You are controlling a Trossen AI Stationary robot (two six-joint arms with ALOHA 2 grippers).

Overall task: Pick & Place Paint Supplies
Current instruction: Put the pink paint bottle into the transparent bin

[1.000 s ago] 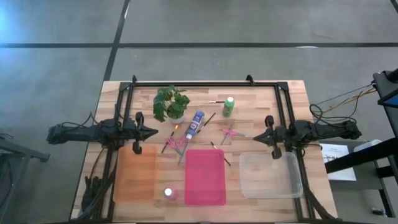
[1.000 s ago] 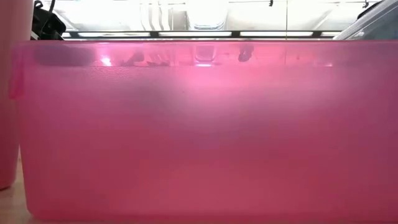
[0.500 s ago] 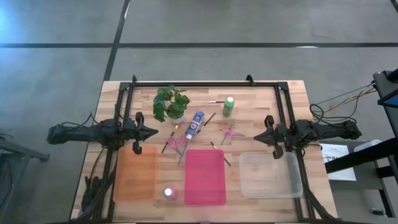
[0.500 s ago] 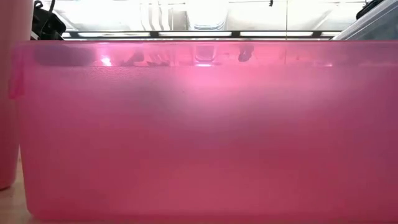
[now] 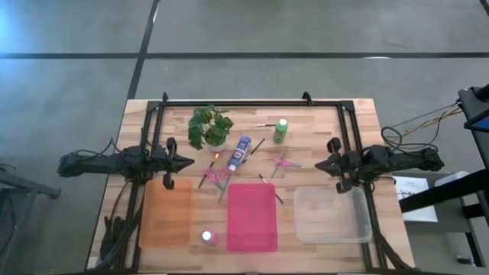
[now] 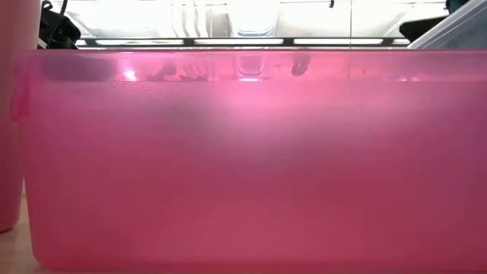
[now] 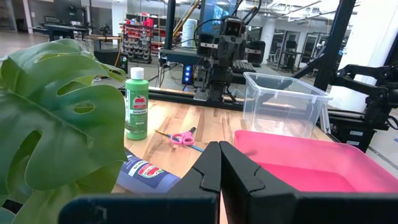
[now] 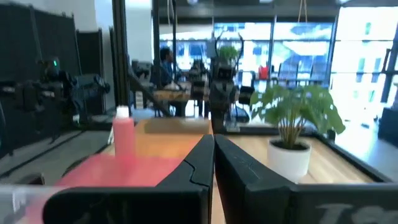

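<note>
Green paint bottle (image 5: 281,130), blue-and-white bottle (image 5: 241,151) and pink scissors (image 5: 283,162) lie mid-table between both claws; pink-red bottle (image 5: 206,237) sits nearer the left gripper (image 5: 189,162), pinched closed and empty; right gripper (image 5: 322,164) likewise, beside the clear bin (image 5: 333,215)

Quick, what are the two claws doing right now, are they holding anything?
Left gripper: shut, holding nothing, at the table's left edge.
Right gripper: shut, holding nothing, at the right edge.

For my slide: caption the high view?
Closed left tool and right tool flank scattered paint supplies beside a pink plastic bin.
</note>
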